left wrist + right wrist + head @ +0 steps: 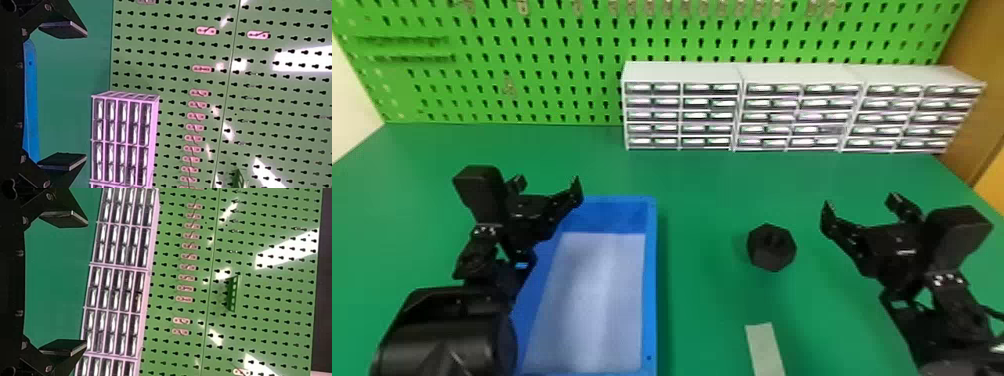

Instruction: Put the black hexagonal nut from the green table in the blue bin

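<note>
The left gripper (548, 184) has its two fingers spread wide, with nothing between them. In the head view it overlaps the far left part of the bin (650, 300) (the wrist view shows the same wide gap, its finger pads (64, 161) well apart). The right gripper (862, 204) is also wide open and empty, to the right of the nut (771, 247); its own wrist view has both fingers standing apart, with bare green between them.

The nut, black and six-sided, lies on the green table (702, 190) between the bin and the right gripper (closer to the gripper, as the head view has it). Neither gripper touches it.

The bin is blue, open at the top, and stands on the table left of the nut. A whitish surface (592, 300) covers its floor (whether a sheet or a liner, one cannot tell). Nearer the robot than the nut, a pale strip (764, 350) lies on the table, running down to the head view's bottom edge.

Along the back of the table stand three drawer units (682, 115), side by side and right of the bin. Behind them rises a green pegboard (532, 65) dotted with small hooks (199, 93) (a little green rack (233, 293) is fixed there too). A brown panel (977, 125) stands past the drawer units on the right.
</note>
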Controlling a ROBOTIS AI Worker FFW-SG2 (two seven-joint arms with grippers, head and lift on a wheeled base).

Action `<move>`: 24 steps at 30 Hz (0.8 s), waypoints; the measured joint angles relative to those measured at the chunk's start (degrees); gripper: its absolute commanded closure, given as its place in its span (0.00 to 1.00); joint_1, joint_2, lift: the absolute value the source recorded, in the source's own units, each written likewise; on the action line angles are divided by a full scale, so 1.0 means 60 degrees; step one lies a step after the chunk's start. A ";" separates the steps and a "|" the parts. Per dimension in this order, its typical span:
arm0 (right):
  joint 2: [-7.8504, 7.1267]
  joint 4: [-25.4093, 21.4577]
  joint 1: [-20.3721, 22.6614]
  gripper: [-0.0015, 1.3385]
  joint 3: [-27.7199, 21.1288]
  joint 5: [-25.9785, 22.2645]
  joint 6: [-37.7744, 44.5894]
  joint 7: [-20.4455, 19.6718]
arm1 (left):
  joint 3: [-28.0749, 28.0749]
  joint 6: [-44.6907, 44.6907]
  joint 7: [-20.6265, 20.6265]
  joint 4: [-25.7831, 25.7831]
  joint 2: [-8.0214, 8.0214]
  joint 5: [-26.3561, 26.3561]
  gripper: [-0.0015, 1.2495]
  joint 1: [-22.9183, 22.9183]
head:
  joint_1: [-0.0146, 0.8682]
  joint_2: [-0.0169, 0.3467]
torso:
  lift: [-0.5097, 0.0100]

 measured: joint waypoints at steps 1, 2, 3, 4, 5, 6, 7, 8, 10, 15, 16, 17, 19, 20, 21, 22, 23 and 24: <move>0.0000 0.0000 -0.0003 0.16 0.0003 0.0000 0.0000 0.0000 | 0.0003 0.0000 0.0000 0.0000 0.0000 -0.0003 0.14 0.0000 | 0.79 0.19 | 0.79; 0.0000 0.0000 -0.0008 0.16 0.0007 0.0000 0.0000 0.0000 | 0.0006 0.0000 0.0001 0.0000 0.0000 -0.0005 0.14 -0.0003 | 0.79 0.19 | 0.79; 0.0000 0.0000 -0.0011 0.16 0.0010 0.0000 0.0000 0.0000 | 0.0008 0.0000 0.0001 0.0000 0.0000 -0.0006 0.14 -0.0006 | 0.79 0.19 | 0.79; 0.0000 0.0000 -0.0013 0.16 0.0011 0.0000 0.0000 0.0000 | 0.0010 0.0000 0.0001 0.0000 0.0000 -0.0007 0.14 -0.0008 | 0.79 0.19 | 0.79; 0.0000 0.0000 -0.0017 0.16 0.0012 0.0000 0.0001 0.0000 | 0.0011 0.0000 0.0001 0.0000 0.0000 -0.0007 0.14 -0.0012 | 0.79 0.19 | 0.79; 0.0000 0.0000 -0.0020 0.16 0.0012 0.0000 0.0001 0.0000 | 0.0012 0.0000 0.0000 0.0000 0.0000 -0.0008 0.14 -0.0014 | 0.79 0.19 | 0.79; 0.0000 0.0000 -0.0022 0.16 0.0012 0.0000 0.0001 0.0000 | 0.0012 0.0000 0.0000 0.0000 0.0000 -0.0008 0.14 -0.0016 | 0.79 0.19 | 0.79; 0.0000 0.0000 -0.0024 0.16 0.0014 0.0000 0.0001 0.0000 | 0.0014 0.0000 0.0000 0.0000 0.0000 -0.0008 0.14 -0.0017 | 0.79 0.19 | 0.79; -0.0001 0.0000 -0.0027 0.16 0.0017 0.0000 0.0001 0.0000 | 0.0017 0.0000 0.0000 0.0000 0.0000 -0.0008 0.14 -0.0018 | 0.79 0.19 | 0.79; -0.0001 0.0000 -0.0027 0.16 0.0024 -0.0010 0.0001 0.0000 | 0.0013 0.0000 0.0001 0.0000 0.0000 -0.0008 0.14 -0.0017 | 0.79 0.19 | 0.79; 0.0000 0.0000 -0.0027 0.16 0.0027 -0.0012 0.0001 0.0000 | 0.0013 0.0000 0.0000 0.0000 0.0000 -0.0008 0.14 -0.0017 | 0.79 0.19 | 0.79; 0.0002 0.0000 -0.0027 0.16 0.0030 -0.0013 0.0001 0.0000 | 0.0013 0.0000 0.0000 0.0000 0.0000 -0.0008 0.14 -0.0016 | 0.79 0.19 | 0.79; 0.0007 0.0000 -0.0027 0.16 0.0032 -0.0015 0.0001 0.0000 | 0.0016 0.0000 -0.0001 0.0000 0.0000 -0.0008 0.14 -0.0016 | 0.79 0.19 | 0.79; 0.0010 0.0000 -0.0027 0.16 0.0034 -0.0016 0.0001 0.0000 | 0.0019 0.0000 -0.0001 0.0000 0.0000 -0.0008 0.14 -0.0016 | 0.79 0.19 | 0.79; 0.0011 0.0000 -0.0027 0.16 0.0034 -0.0018 0.0001 0.0000 | 0.0021 0.0000 -0.0001 0.0000 0.0000 -0.0008 0.14 -0.0015 | 0.79 0.19 | 0.79; 0.0012 0.0000 -0.0027 0.16 0.0034 -0.0020 0.0001 0.0000 | 0.0023 0.0000 -0.0001 0.0000 0.0000 -0.0008 0.14 -0.0014 | 0.79 0.19 | 0.79; 0.0012 0.0000 -0.0027 0.16 0.0035 -0.0025 0.0001 0.0000 | 0.0026 0.0000 0.0000 0.0000 0.0000 -0.0007 0.14 -0.0010 | 0.79 0.19 | 0.79; 0.0013 0.0000 -0.0027 0.16 0.0036 -0.0029 0.0001 0.0000 | 0.0027 0.0000 0.0000 0.0000 0.0000 -0.0007 0.14 -0.0008 | 0.79 0.19 | 0.79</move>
